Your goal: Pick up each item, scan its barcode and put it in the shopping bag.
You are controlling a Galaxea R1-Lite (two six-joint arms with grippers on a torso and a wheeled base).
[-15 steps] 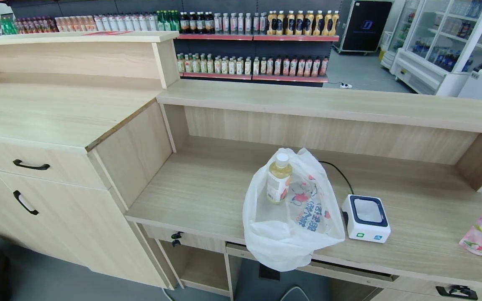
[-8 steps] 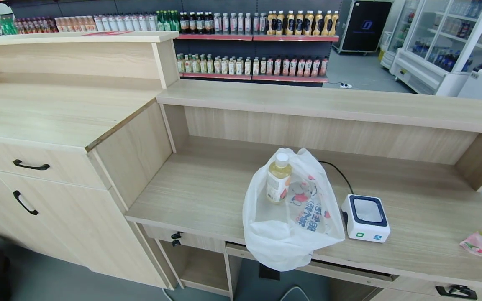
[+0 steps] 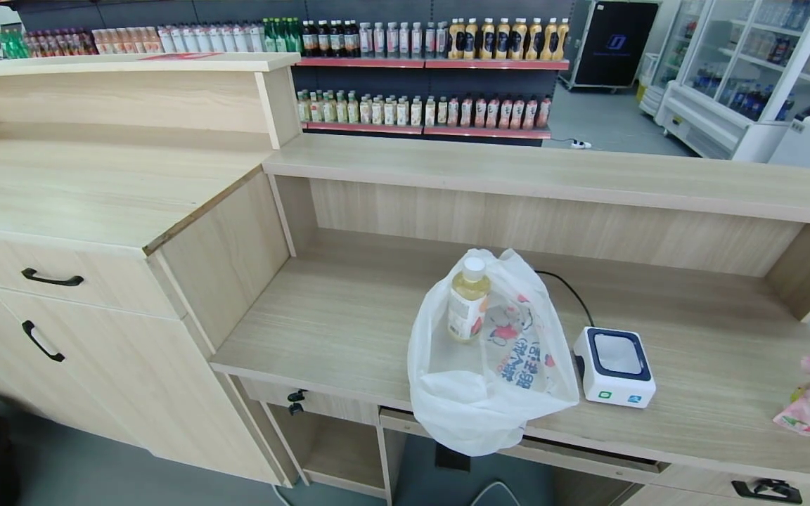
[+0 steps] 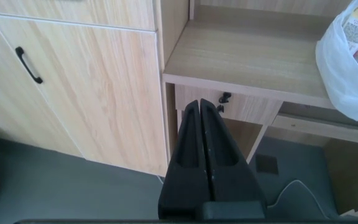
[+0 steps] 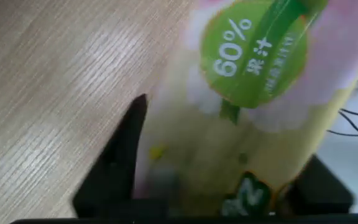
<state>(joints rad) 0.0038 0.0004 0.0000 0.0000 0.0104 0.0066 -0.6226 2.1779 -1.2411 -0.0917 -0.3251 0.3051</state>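
Pouch (image 5: 253, 56), pink and green, is sitting between the fingers of our right pincer (image 5: 229, 134), which is clasping it from both sides just above the table (image 5: 48, 93). In the head view we are seeing it at the right edge of the frame, low and crumpled, well apart from the scanner (image 3: 614, 365) and the shopping bag (image 3: 493, 379) holding a bottle (image 3: 468, 299). A second ago it was standing taller there; it is sinking and crumpling in place. Our left pincer (image 4: 199, 106) is hanging pressed together near the cabinet (image 4: 104, 81).
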